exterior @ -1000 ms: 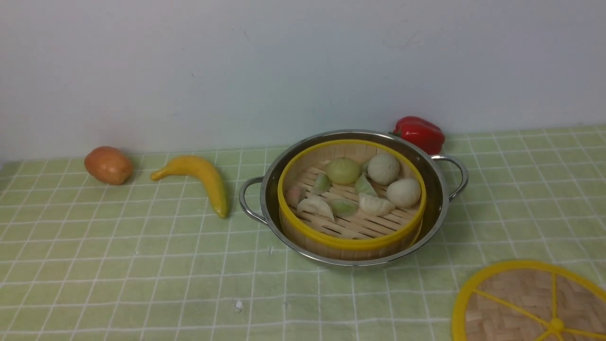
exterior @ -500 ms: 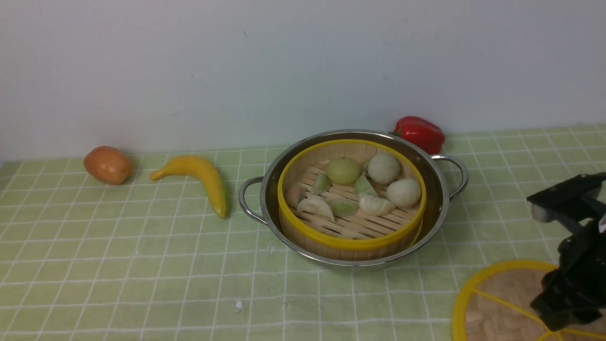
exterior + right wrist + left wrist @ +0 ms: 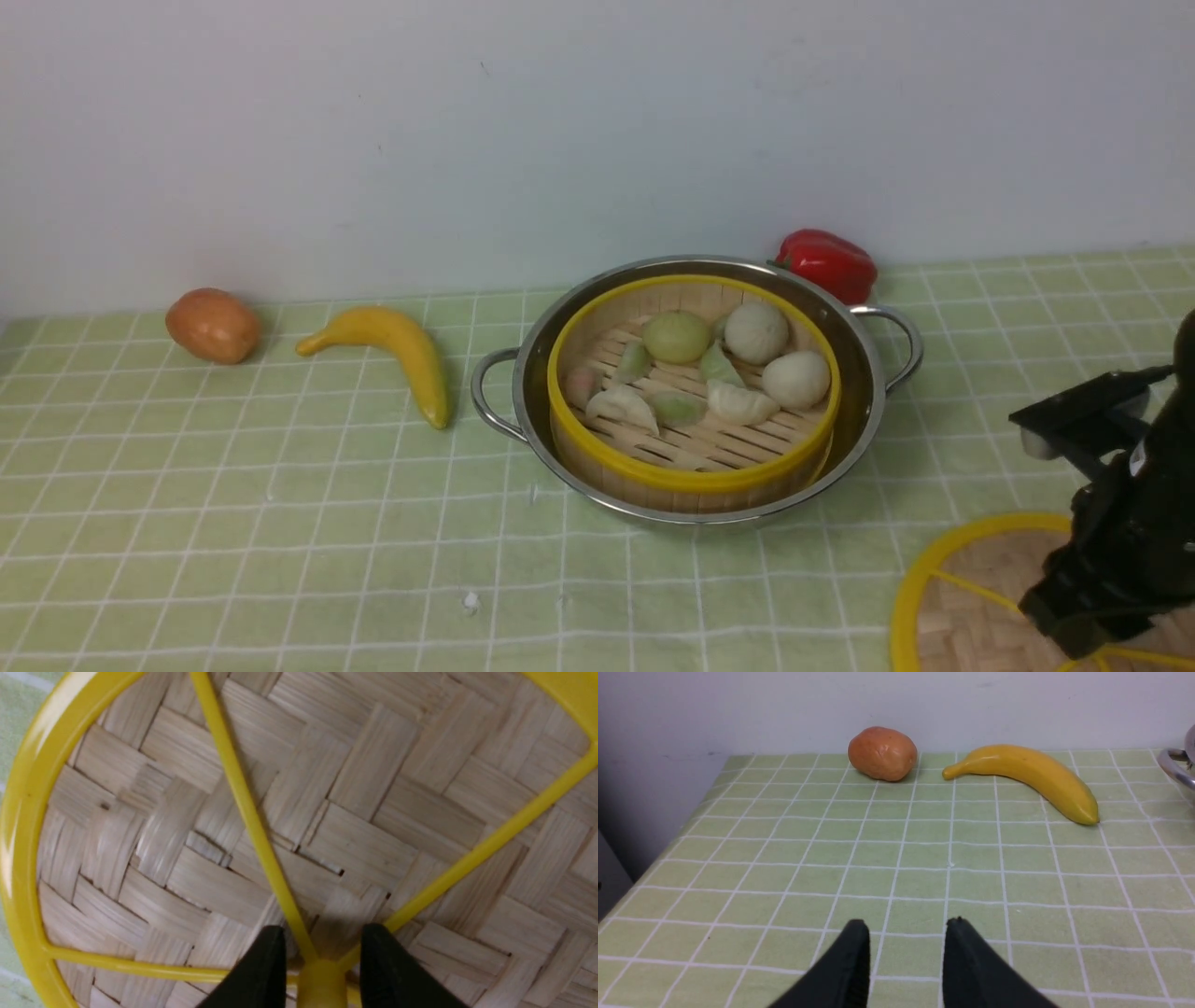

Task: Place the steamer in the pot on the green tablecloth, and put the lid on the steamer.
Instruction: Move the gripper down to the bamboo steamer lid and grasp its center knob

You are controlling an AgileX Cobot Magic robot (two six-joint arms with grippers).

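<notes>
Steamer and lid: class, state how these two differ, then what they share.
The steamer is a deep basket holding buns; the lid is a flat spoked disc. The steamer sits inside the pot; the lid lies on the green tablecloth. Both are bamboo with yellow rims.

looked like a robot lab's staged kitchen tabletop: backed by a plain white wall (image 3: pixel 467 140), spread with a green tablecloth (image 3: pixel 280 523), set with plastic-looking potato (image 3: pixel 213 325), banana (image 3: pixel 392 350) and red pepper (image 3: pixel 829 263) beside a steel pot (image 3: pixel 864 373) holding a bamboo steamer (image 3: pixel 691 481), tended by a black robot arm (image 3: pixel 1130 504).
</notes>
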